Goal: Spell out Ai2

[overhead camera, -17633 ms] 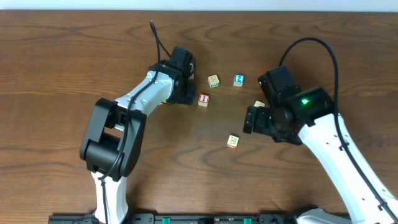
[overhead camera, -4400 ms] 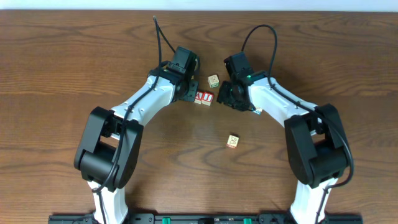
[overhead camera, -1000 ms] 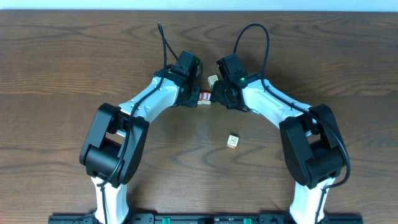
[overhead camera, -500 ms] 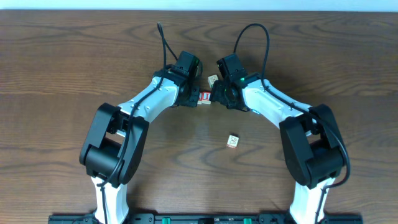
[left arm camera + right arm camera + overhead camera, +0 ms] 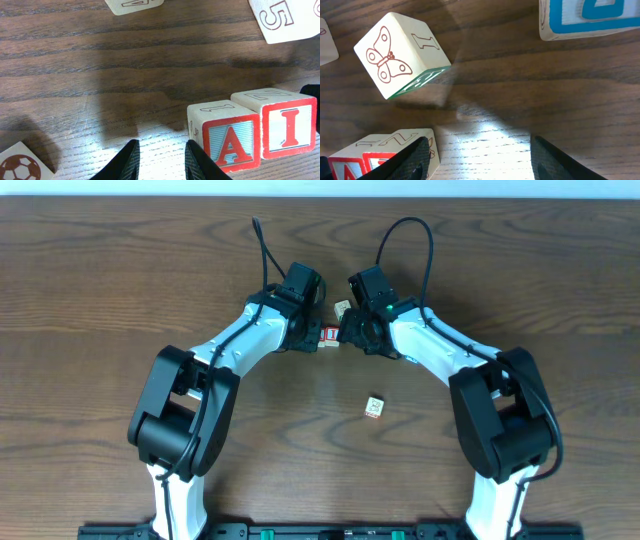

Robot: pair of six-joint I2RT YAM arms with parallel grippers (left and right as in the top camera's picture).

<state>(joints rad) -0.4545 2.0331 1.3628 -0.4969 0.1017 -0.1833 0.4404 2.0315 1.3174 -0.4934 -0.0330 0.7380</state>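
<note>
The red "A" cube (image 5: 232, 145) and red "I" cube (image 5: 289, 130) stand touching, side by side, reading "AI"; from overhead the pair (image 5: 326, 335) shows between the two grippers. My left gripper (image 5: 162, 167) is open with nothing between its fingers, and its right finger is just left of the "A" cube. My right gripper (image 5: 480, 165) is wide open and empty, its left finger beside the "I" cube (image 5: 385, 150). A blue-marked cube (image 5: 585, 17) is cut off by the top edge, and I cannot read a "2" on it. Overhead, the right arm hides it.
A green-marked butterfly cube (image 5: 402, 52) lies just behind the red pair, also visible overhead (image 5: 343, 307). A red-marked cube (image 5: 374, 408) sits alone nearer the front. A football cube (image 5: 22, 162) and a "5" cube (image 5: 285, 20) lie around the left gripper.
Nothing has moved in the last second. Since about four seconds ago, both grippers have closed in on the red pair, the right one shifting left. Earlier still, the "I" cube stood alone.
</note>
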